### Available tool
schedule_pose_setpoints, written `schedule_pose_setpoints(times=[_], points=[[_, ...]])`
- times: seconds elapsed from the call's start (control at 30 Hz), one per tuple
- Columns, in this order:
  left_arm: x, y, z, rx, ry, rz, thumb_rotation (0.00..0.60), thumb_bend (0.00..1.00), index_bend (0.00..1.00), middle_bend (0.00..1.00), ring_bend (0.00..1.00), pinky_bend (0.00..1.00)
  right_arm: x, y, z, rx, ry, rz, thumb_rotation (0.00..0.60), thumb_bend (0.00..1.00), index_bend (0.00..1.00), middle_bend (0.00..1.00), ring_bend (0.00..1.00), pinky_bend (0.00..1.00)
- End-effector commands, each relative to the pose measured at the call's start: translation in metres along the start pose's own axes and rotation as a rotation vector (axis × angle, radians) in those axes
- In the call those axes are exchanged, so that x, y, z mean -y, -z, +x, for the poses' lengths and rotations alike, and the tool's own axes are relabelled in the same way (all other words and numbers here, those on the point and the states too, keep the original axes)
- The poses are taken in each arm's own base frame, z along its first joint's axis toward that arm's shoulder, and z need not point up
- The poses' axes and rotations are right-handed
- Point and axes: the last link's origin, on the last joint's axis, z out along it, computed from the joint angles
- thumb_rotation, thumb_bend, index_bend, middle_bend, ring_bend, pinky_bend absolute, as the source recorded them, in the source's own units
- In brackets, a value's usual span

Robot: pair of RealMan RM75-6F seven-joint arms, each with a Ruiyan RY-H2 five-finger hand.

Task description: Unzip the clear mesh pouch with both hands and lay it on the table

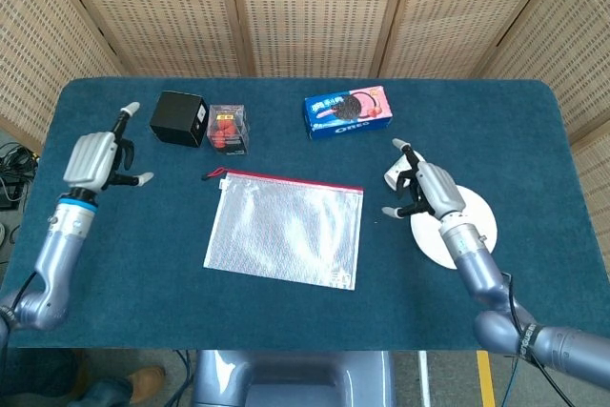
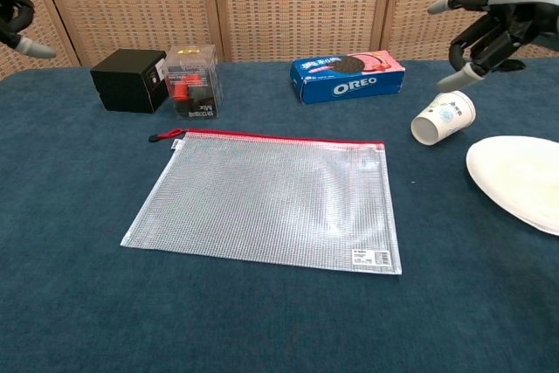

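Observation:
The clear mesh pouch (image 1: 284, 229) (image 2: 271, 208) lies flat on the blue table, its red zipper strip along the far edge and the dark pull tab (image 2: 159, 137) at its left end. My left hand (image 1: 93, 158) (image 2: 13, 17) hovers open above the table's left side, well away from the pouch, only partly inside the chest view. My right hand (image 1: 427, 189) (image 2: 494, 29) is raised open over the paper cup, right of the pouch, fingers spread and holding nothing.
A black box (image 1: 179, 118), a clear box with red contents (image 1: 228, 128) and an Oreo box (image 1: 349, 111) stand behind the pouch. A tipped paper cup (image 2: 443, 117) and a white plate (image 2: 517, 181) lie at the right.

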Motion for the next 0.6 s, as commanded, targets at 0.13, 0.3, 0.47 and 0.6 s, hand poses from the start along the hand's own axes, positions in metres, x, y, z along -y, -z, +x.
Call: schedule_pose_setpoints(times=[0.13,0.3,0.47,0.6], points=[[0.037,0.081,0.017,-0.050,-0.220,0.088,0.600,0.00,0.00,0.00,0.00,0.00,-0.060,0.076,0.025,-0.226,0.689,0.073,0.600,0.00,0.09,0.15,0.09,0.00],[0.049,0.136,0.019,-0.031,-0.263,0.133,0.600,0.00,0.00,0.00,0.00,0.00,-0.085,0.125,0.032,-0.213,0.811,-0.003,0.600,0.00,0.00,0.00,0.00,0.00],[0.054,0.178,0.015,0.002,-0.301,0.152,0.600,0.00,0.00,0.00,0.00,0.00,-0.097,0.164,0.035,-0.252,0.787,-0.023,0.600,0.00,0.00,0.00,0.00,0.00],[0.056,0.200,0.012,-0.010,-0.317,0.147,0.600,0.00,0.00,0.00,0.00,0.00,-0.104,0.191,0.036,-0.276,0.784,-0.014,0.600,0.00,0.00,0.00,0.00,0.00]])
